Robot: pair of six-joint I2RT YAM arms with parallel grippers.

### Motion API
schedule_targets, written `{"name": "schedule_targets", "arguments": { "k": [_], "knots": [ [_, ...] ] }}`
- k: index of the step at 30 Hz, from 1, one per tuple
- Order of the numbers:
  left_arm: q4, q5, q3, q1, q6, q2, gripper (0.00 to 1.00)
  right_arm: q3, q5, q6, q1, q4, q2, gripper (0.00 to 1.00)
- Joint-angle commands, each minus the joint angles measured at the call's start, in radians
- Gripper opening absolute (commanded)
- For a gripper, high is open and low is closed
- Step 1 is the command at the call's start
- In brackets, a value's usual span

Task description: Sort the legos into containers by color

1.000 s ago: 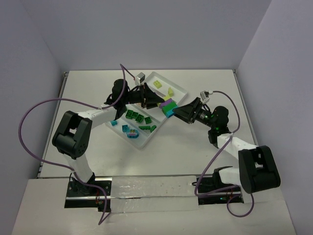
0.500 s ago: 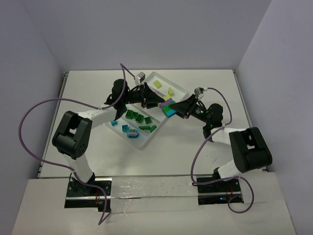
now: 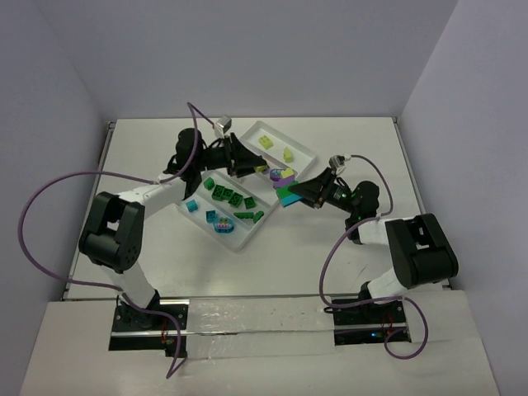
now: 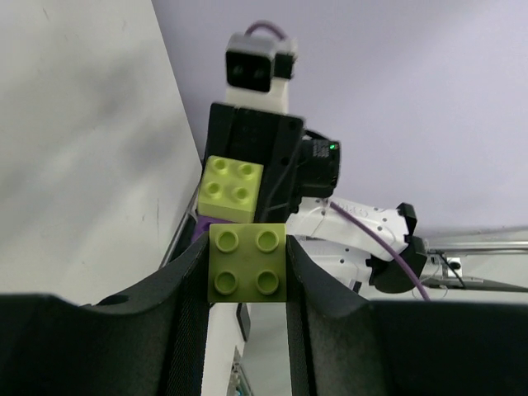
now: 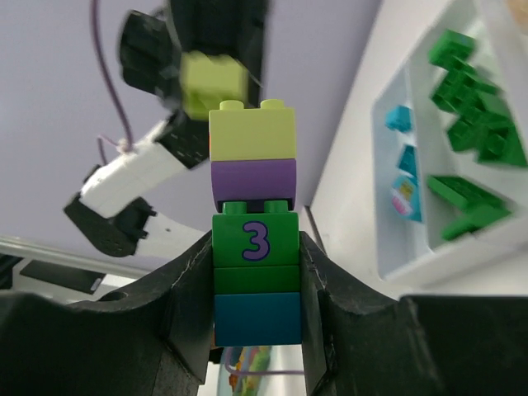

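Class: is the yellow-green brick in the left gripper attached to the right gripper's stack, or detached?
Detached: the left gripper holds the yellow-green brick alone; the right gripper's stack sits apart.

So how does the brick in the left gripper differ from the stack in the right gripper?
The brick in the left gripper is single; the stack in the right gripper is several bricks joined. The brick is all yellow-green; the stack goes yellow-green, purple, green with a 3, teal-blue. Both are gripped at their sides.
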Motion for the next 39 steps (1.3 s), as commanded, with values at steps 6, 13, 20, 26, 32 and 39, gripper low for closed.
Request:
{"name": "schedule_targets", "arguments": {
  "k": [6, 13, 20, 26, 32, 39],
  "knots": [
    [-0.057, -0.008, 0.009, 0.061, 0.076, -0.098, 0.0, -0.033, -0.051, -0.302, -0.094, -0.346, -0.112, 0.0],
    [-0.119, -0.033, 0.007, 0.061, 0.137, -0.099, 0.0, 0.157, 0.309, -0.822, -0.098, -1.169, -0.303, 0.0],
    [-0.622, -0.273, 0.175, 0.047, 0.42, -0.068, 0.0, 0.188, 0.445, -0.911, -0.144, -1.337, -0.386, 0.0],
    [-0.763, -0.386, 0.439, 0.021, 0.483, 0.095, 0.0, 0.176, 0.513, -0.901, -0.146, -1.358, -0.445, 0.0],
    [-0.888, -0.447, 0.807, 0.014, 0.478, 0.363, 0.0, 0.171, 0.521, -0.906, -0.145, -1.39, -0.496, 0.0],
    [-0.882, -0.441, 1.142, 0.006, 0.448, 0.62, 0.0, 0.187, 0.546, -0.928, -0.146, -1.445, -0.52, 0.0]
  ]
}}
